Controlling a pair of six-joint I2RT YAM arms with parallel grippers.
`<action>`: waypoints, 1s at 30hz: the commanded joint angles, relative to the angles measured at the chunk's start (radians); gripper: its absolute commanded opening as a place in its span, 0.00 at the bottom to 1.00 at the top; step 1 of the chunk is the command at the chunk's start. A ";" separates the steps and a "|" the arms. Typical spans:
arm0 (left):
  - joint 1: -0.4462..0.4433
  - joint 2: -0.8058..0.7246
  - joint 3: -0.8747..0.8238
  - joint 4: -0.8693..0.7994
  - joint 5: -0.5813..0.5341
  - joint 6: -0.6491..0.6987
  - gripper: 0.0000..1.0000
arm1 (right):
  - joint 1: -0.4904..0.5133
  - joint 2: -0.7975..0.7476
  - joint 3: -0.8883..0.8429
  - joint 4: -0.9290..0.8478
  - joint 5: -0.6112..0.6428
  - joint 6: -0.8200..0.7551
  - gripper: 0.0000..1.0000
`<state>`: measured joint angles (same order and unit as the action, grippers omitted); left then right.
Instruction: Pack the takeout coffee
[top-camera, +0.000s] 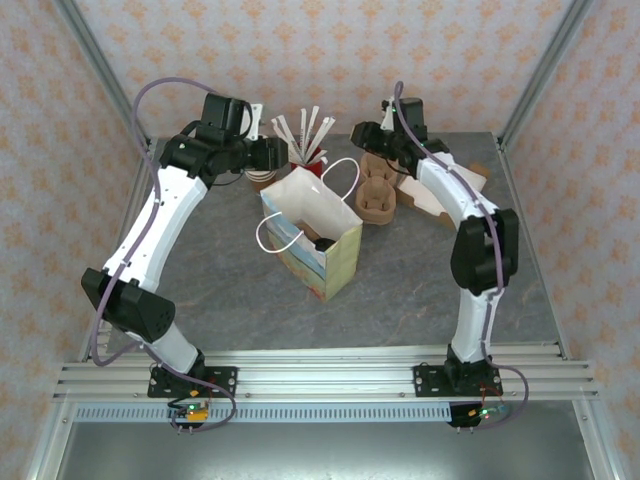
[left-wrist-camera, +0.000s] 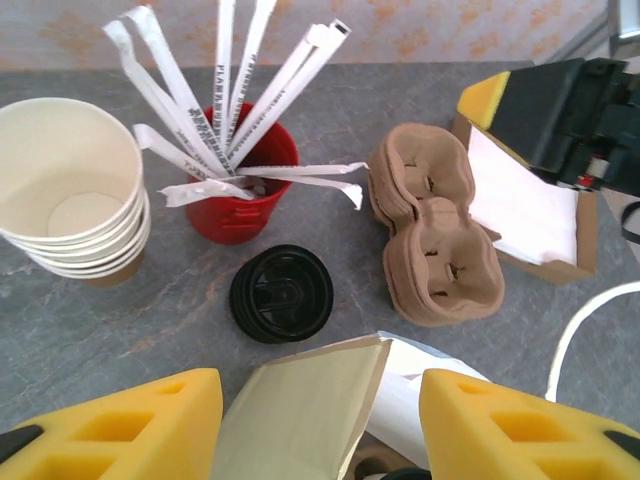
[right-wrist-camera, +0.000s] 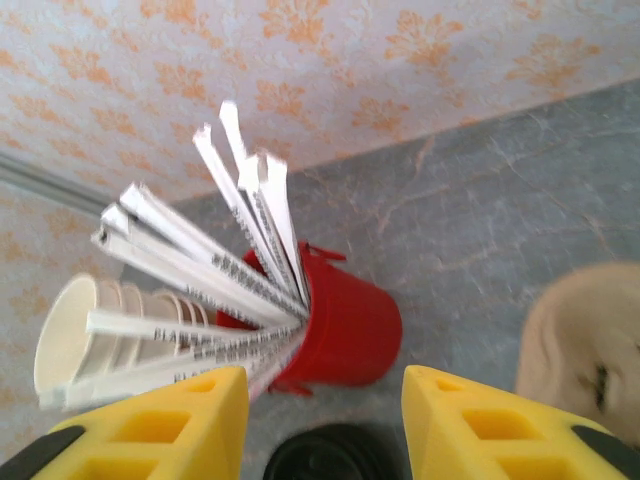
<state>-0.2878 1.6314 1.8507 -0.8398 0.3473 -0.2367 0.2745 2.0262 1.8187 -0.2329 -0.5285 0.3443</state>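
Observation:
The paper bag (top-camera: 312, 238) stands open in the middle of the table, white handles up. Deep inside it a dark round lid (top-camera: 325, 243) shows, which looks like the takeout coffee; its cup is hidden by the bag walls. My left gripper (top-camera: 274, 156) hovers just behind the bag's far left corner. In the left wrist view its yellow fingers (left-wrist-camera: 110, 425) stand well apart, with the bag's folded rim (left-wrist-camera: 300, 410) below the gap and untouched. My right gripper (top-camera: 363, 136) is open at the back, facing the red cup (right-wrist-camera: 345, 320), nothing between its fingers (right-wrist-camera: 500, 425).
Along the back stand a stack of lidless cream cups (left-wrist-camera: 70, 190), a red cup of wrapped straws (left-wrist-camera: 240, 185), loose black lids (left-wrist-camera: 282, 293), brown pulp cup carriers (left-wrist-camera: 435, 235) and a cardboard box with white napkins (left-wrist-camera: 530, 205). Metal frame posts line both sides.

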 joint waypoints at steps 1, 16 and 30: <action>0.001 -0.038 0.006 0.021 -0.069 -0.031 0.55 | -0.001 0.074 0.093 0.132 -0.052 0.051 0.42; 0.002 -0.010 0.021 0.007 -0.080 -0.005 0.55 | 0.009 0.326 0.398 0.041 -0.146 0.042 0.36; 0.009 -0.007 0.020 -0.005 -0.084 0.022 0.55 | 0.015 0.457 0.570 -0.005 -0.200 0.061 0.30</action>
<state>-0.2871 1.6276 1.8507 -0.8406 0.2794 -0.2348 0.2813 2.4577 2.3257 -0.2325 -0.7048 0.3950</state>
